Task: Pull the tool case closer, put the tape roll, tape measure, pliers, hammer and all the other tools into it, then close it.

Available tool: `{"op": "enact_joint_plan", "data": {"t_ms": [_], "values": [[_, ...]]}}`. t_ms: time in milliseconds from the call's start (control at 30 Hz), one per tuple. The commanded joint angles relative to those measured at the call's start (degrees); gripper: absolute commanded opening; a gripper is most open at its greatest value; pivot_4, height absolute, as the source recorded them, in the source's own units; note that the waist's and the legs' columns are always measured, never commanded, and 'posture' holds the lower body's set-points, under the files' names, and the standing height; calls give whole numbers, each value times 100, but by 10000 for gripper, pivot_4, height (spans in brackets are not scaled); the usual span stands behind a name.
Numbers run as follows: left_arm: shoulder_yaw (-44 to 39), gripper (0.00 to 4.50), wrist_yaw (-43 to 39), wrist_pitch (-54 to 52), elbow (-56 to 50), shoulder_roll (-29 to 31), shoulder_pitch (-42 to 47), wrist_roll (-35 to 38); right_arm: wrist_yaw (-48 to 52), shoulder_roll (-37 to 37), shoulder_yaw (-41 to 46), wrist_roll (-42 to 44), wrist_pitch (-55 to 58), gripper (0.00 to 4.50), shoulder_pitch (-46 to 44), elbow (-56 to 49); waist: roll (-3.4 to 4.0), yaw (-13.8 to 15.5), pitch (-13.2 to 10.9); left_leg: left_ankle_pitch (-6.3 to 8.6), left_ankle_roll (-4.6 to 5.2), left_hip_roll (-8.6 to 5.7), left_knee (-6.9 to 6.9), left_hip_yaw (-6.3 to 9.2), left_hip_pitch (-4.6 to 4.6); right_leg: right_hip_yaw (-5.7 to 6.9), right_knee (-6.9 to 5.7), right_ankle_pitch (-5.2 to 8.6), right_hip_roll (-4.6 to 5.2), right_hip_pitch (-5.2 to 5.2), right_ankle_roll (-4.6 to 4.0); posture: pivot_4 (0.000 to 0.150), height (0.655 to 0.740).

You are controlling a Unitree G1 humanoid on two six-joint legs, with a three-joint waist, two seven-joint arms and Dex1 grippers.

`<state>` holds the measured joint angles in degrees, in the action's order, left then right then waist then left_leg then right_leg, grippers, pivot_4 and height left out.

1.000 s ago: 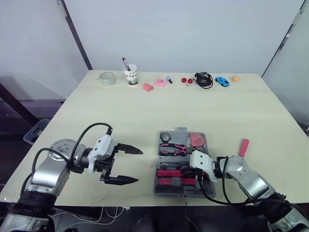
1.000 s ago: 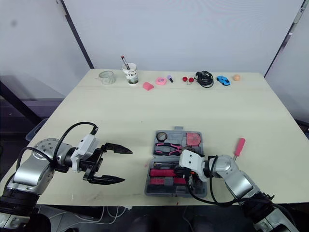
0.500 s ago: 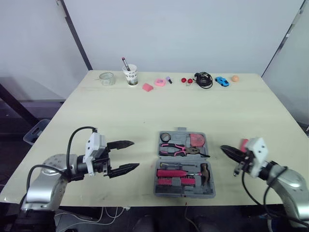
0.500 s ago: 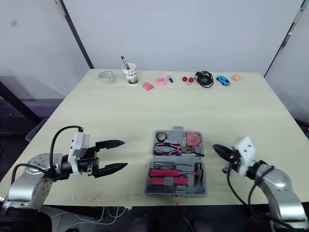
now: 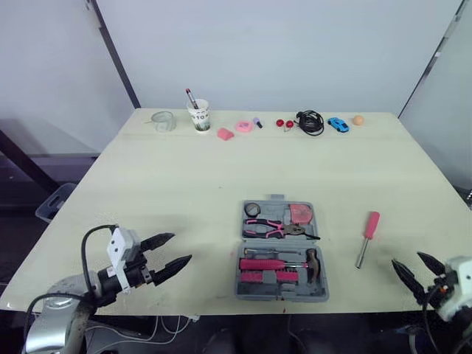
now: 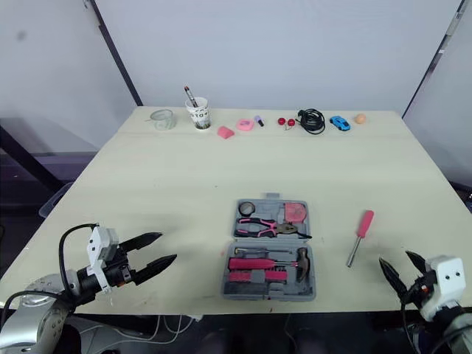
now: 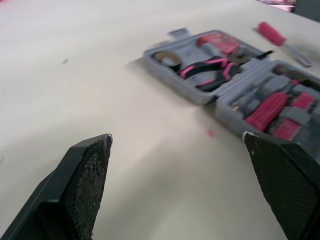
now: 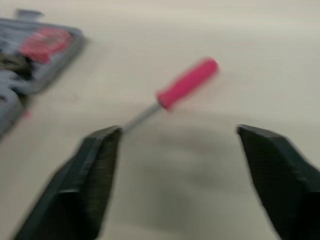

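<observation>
The left gripper [image 5: 181, 247] hangs over the near left part of the table [image 5: 184, 177], jaws released and empty. In the middle the one tool case [image 5: 280, 296] lies open: its far half holds one tape roll [image 5: 252, 209], one pliers [image 5: 269, 229] and one tape measure [image 5: 299, 214], its near half one hammer [image 5: 306, 259] beside pink-handled tools. To its right one screwdriver [image 5: 366, 237] lies apart on the table, with the right gripper [image 5: 406, 259] near it, jaws spread, holding nothing.

I can read nothing: the tool case [image 5: 284, 296] shows no legible lettering, and the paper cup's [image 5: 199, 116] print is too small.
</observation>
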<state>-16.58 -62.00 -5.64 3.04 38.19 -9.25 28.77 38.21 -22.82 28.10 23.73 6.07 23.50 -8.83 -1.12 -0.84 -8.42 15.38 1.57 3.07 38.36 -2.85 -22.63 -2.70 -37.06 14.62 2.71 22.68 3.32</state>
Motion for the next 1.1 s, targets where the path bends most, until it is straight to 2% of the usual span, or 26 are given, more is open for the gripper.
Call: {"op": "enact_joint_plan", "data": {"t_ms": [33,433,767,1100], "values": [[-214,45000,20,262,167,-30,-131,-67,-158,112,296,128,-246,43813,165,-1,1,1,0,0,0,1,0,0,0,0,0,0,0,0,0,1500,7400],[-173,45000,-135,447,336,52,-89,-63,-659,244,203,149,-39,43813,387,-348,7,10,5,1,-2,11,-2,0,0,2,1,0,16,2,-2,1500,7400],[123,45000,-716,306,-41,441,592,-15,-1495,231,-250,115,900,43813,-374,-1090,13,13,5,1,-1,8,-2,1,-5,5,2,-1,21,4,-5,1500,7400],[1060,45000,-1597,-253,-606,733,1803,129,-2513,367,-858,-174,2131,43813,-1520,-1140,12,11,5,0,0,-8,-2,0,-10,7,7,-2,9,2,-3,1500,7400]]}}
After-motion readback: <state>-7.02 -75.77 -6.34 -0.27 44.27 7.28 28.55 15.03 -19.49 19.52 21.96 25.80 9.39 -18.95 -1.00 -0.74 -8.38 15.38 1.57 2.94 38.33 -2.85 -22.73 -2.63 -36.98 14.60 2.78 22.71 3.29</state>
